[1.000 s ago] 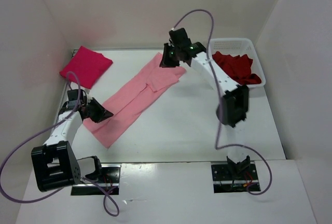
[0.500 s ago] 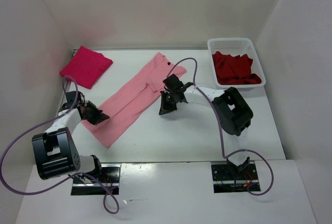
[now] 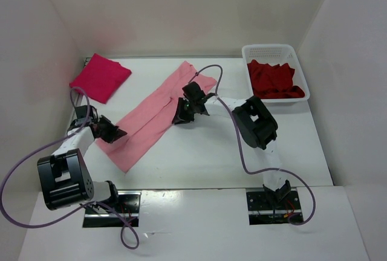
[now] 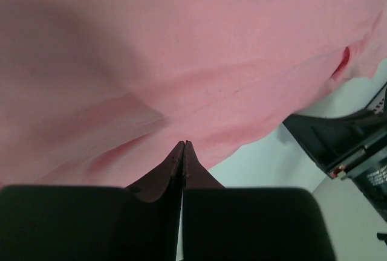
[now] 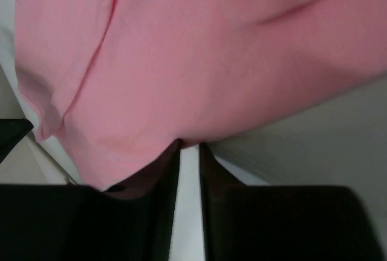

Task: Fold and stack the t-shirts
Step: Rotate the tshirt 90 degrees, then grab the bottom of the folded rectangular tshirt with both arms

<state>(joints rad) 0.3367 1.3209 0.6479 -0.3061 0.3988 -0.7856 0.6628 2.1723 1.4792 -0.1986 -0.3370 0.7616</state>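
A pale pink t-shirt [image 3: 151, 116] lies as a long diagonal strip across the table. My left gripper [image 3: 115, 132] sits at its near left end, jaws pressed together just above the cloth. My right gripper [image 3: 179, 118] is low at the strip's right edge near the middle. Its fingers stand a narrow gap apart, tips [image 5: 189, 145] touching the pink hem [image 5: 211, 49], bare table between them. A folded crimson-pink t-shirt [image 3: 100, 77] rests at the far left. A dark red t-shirt [image 3: 275, 80] lies crumpled in the basket.
The white lattice basket [image 3: 269, 48] stands at the far right corner. White walls close in the table on the left, back and right. The right arm's cable [image 3: 208, 70] loops over the shirt's far end.
The right arm swung from the shirt's far end down to its right edge, shutting and reopening on the way. The left gripper closed at the near end.
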